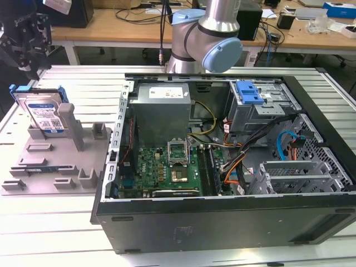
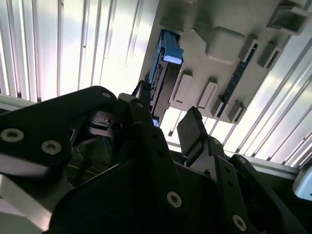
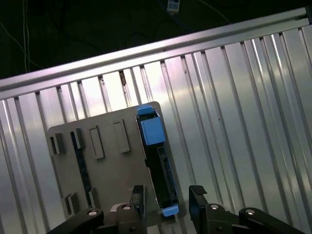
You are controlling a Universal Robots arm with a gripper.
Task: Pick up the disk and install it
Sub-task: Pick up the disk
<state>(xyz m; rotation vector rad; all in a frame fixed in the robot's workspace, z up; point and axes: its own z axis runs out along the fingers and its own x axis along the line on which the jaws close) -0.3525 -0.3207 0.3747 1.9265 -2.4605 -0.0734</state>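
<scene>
Disk [image 3: 156, 163] stands on edge in the holder [image 3: 105, 180], at the holder's corner farthest from the case [image 1: 222, 225]. Gripper [image 3: 167, 197] hangs above the holder, clear of it, jaws released. Their gap lines up with the disk's thin edge (long axis runs crosswise to the closing line).

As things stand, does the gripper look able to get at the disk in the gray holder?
Probably yes. In the first wrist view the open gripper hangs above the disk, jaws to either side, with nothing in between.
</scene>
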